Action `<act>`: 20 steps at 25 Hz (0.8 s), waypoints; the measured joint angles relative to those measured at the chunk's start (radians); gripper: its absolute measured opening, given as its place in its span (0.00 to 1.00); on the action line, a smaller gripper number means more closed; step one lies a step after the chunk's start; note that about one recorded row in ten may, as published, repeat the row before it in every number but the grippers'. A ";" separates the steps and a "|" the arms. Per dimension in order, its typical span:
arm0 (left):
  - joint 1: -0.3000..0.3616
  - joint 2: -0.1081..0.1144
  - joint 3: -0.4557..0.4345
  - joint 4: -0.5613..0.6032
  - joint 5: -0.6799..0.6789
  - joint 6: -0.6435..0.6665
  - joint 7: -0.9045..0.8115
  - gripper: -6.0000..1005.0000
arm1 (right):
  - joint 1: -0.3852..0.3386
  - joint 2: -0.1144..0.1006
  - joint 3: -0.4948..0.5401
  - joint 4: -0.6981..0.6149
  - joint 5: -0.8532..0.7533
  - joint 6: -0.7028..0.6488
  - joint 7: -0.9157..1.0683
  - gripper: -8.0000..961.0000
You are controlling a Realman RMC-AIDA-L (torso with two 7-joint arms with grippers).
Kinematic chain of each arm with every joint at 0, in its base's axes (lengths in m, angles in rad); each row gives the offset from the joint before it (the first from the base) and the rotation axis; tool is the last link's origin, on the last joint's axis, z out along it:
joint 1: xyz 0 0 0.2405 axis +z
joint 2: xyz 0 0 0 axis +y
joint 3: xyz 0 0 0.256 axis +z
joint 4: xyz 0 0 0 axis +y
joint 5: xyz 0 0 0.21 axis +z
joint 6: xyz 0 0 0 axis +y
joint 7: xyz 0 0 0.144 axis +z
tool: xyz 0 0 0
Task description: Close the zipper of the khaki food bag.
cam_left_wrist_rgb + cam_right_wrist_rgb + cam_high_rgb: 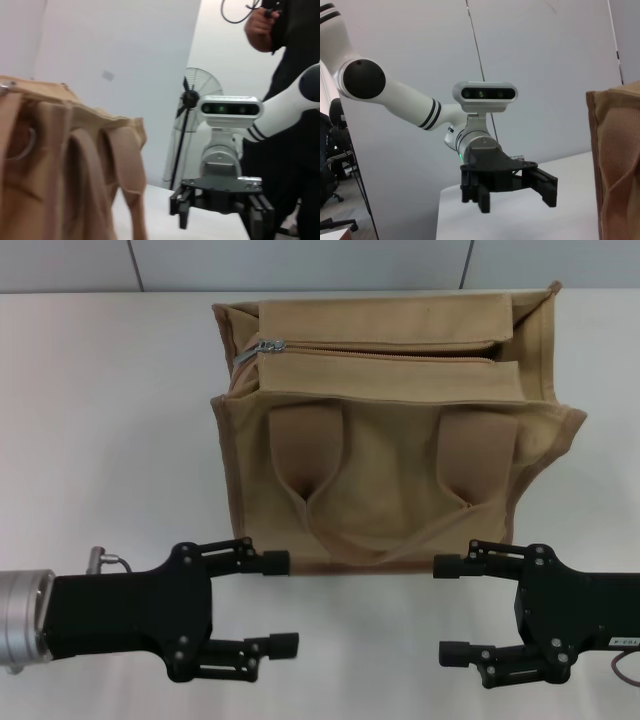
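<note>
With the bag (390, 420) sitting at the frame's upper centre, its zipper (380, 353) seemingly shut already, both the left gripper (285, 603) and right gripper (447, 608) are hovering below, jaws wide open and empty, likely only needing to check or retreat.

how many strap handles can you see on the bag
2. One handle loops down the near face of the khaki food bag; another shows in the left wrist view, possibly the same.

- Head camera looks steeply down on the khaki food bag (390, 430) from the robot's side, fairly close.
- Both wrist cameras sit low beside the bag, facing each other.
- They probably share only bag edges.
</note>
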 joint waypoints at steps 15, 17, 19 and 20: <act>0.069 0.029 -0.426 0.001 -0.006 -0.095 0.075 0.81 | -0.002 -0.001 0.000 0.000 0.003 0.000 0.002 0.85; 0.062 0.027 -0.429 0.003 -0.006 -0.112 0.076 0.81 | -0.002 -0.001 0.001 0.000 0.003 0.000 0.002 0.85; 0.057 0.027 -0.428 0.004 -0.005 -0.112 0.076 0.81 | -0.002 -0.001 0.001 0.000 0.003 0.000 0.002 0.85; 0.052 0.027 -0.426 0.004 -0.004 -0.110 0.076 0.81 | -0.003 -0.001 0.002 0.000 0.003 0.000 0.002 0.85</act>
